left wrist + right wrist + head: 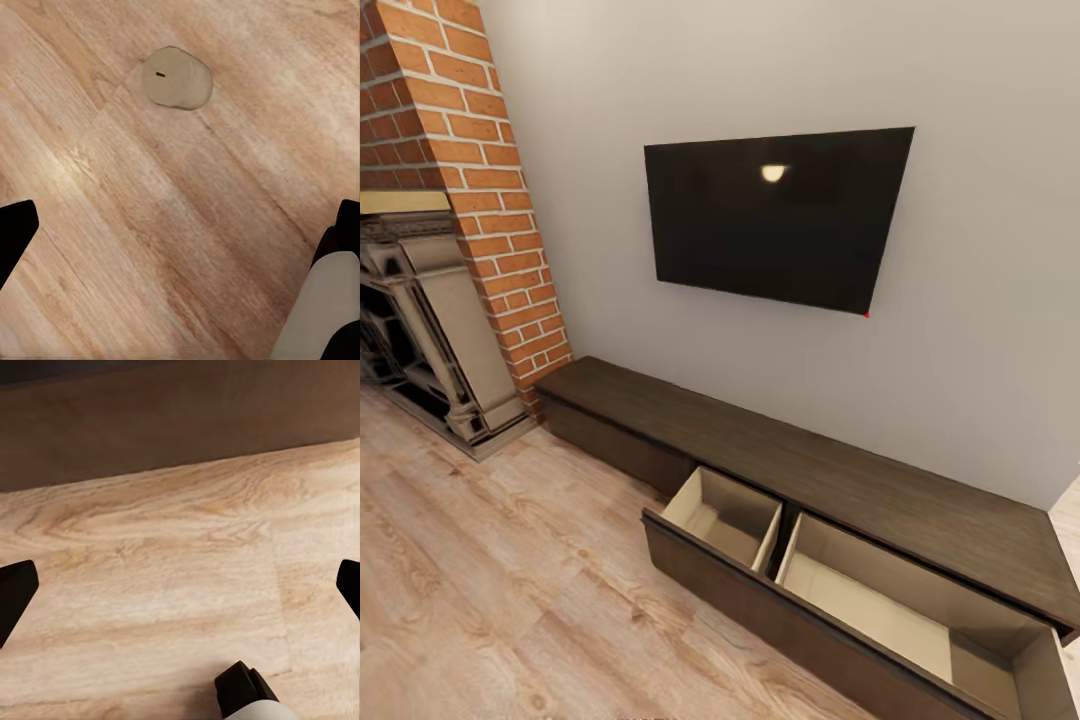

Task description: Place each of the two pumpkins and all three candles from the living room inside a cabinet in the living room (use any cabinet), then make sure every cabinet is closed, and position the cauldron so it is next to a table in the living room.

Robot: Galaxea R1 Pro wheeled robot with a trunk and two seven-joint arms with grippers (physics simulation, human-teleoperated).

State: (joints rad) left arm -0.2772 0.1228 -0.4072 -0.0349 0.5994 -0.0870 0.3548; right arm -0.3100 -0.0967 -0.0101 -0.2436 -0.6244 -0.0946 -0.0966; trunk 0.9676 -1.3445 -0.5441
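The left gripper (180, 240), fingers spread wide, hangs over the wooden floor (187, 225) with a candle (174, 77) lying ahead of it; the right gripper (180, 592), likewise parted, faces the cabinet (830, 480), its drawer (860, 590) pulled out.

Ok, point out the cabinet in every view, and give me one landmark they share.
Head view: the cabinet runs along the wall under the TV, a drawer pulled open at lower right.
Left wrist view: wooden floor with a candle on it.
Right wrist view: the dark brown band along the top edge, probably the cabinet's front.
Shared landmark: the pale wooden floor.
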